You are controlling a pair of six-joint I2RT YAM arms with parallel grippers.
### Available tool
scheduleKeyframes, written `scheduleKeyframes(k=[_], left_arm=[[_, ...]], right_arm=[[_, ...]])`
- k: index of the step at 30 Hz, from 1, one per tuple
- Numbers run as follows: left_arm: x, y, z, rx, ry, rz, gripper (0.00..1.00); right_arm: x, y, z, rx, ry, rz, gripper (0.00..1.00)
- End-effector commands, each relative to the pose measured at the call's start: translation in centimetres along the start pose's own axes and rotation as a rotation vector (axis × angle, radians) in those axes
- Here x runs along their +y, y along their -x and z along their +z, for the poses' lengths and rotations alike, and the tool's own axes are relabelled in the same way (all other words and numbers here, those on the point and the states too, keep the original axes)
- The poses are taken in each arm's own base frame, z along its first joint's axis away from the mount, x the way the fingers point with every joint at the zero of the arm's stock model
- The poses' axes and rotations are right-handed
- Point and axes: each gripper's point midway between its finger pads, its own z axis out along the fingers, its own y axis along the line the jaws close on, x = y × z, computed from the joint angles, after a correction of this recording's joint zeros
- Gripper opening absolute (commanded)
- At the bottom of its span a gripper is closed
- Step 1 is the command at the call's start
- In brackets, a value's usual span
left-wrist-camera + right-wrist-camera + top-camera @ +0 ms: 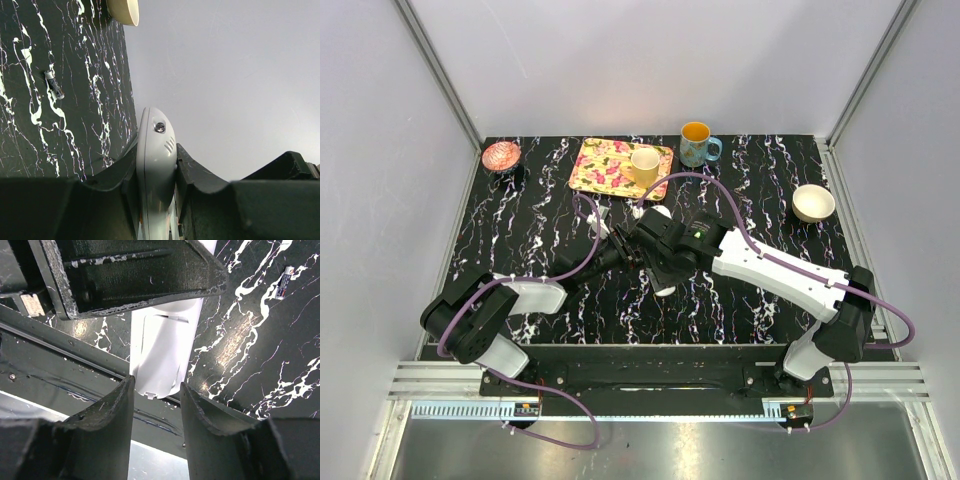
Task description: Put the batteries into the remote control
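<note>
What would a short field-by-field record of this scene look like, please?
left gripper: shut on the remote control
right gripper: fingertips flank the remote control's end; grip unclear
battery: lying loose on the table
far side: floral tray with yellow mug on it, blue mug, cream bowl, pink dish

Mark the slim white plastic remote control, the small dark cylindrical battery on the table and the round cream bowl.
slim white plastic remote control (156,152): left wrist view, its rounded end.
small dark cylindrical battery (54,84): left wrist view, mid-body.
round cream bowl (813,203): top external view, its inside.
</note>
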Motion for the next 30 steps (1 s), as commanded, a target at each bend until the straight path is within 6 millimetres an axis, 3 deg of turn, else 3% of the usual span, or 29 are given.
scheduleKeyframes(k=[1, 3, 6, 11, 13, 19, 30], left_arm=[[-3.3, 0.3, 0.0, -0.013, -0.115, 0.042, 0.00], [-3.2, 0.4, 0.0, -0.015, -0.115, 0.042, 0.00], [-3.2, 0.4, 0.0, -0.016, -0.113, 0.042, 0.00], [-3.2, 0.4, 0.0, -0.016, -0.116, 0.041, 0.00], [-3.1, 0.3, 0.0, -0.015, -0.115, 0.041, 0.00], [-3.2, 0.4, -0.1, -0.016, -0.118, 0.040, 0.00], [-3.2, 0.3, -0.1, -0.017, -0.122, 0.037, 0.00]], right_arm=[[0.2, 1.1, -1.1, -0.044, 0.005, -0.013, 0.19], [0.3, 1.2, -1.1, -0.046, 0.010, -0.010, 0.29], [0.5, 1.4, -1.2, -0.055, 0.017, -0.005, 0.52], [0.9, 1.9, -1.2, -0.064, 0.026, 0.004, 0.63], [0.9, 2.0, -1.2, -0.068, 0.029, 0.006, 0.62], [1.2, 2.1, -1.1, -0.064, 0.035, 0.004, 0.42], [1.0, 1.7, -0.8, -0.050, 0.028, 0.006, 0.27]])
